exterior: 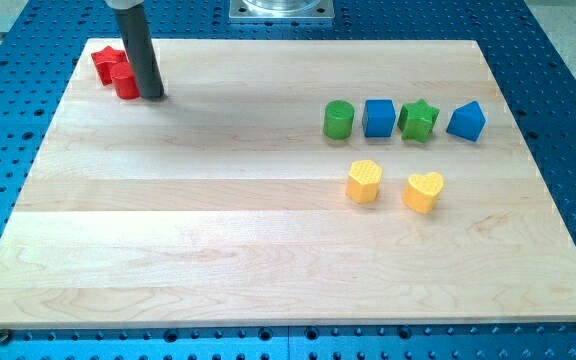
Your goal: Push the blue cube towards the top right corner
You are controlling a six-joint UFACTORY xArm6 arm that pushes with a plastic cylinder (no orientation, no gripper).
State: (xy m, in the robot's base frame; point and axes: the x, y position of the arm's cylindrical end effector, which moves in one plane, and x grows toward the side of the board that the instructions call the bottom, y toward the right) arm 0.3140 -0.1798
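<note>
The blue cube (379, 117) sits on the wooden board (218, 230) at the view's right, in a row between a green cylinder (339, 119) on its left and a green star (419, 120) on its right. My tip (152, 96) rests on the board near the view's top left, far to the left of the blue cube. It stands right beside a red cylinder (125, 82) and a red star (107, 62).
A blue triangular block (467, 121) ends the row on the right. Two yellow blocks, one hexagonal (364, 182) and one heart-shaped (424, 192), lie below the row. A blue perforated table (568, 120) surrounds the board.
</note>
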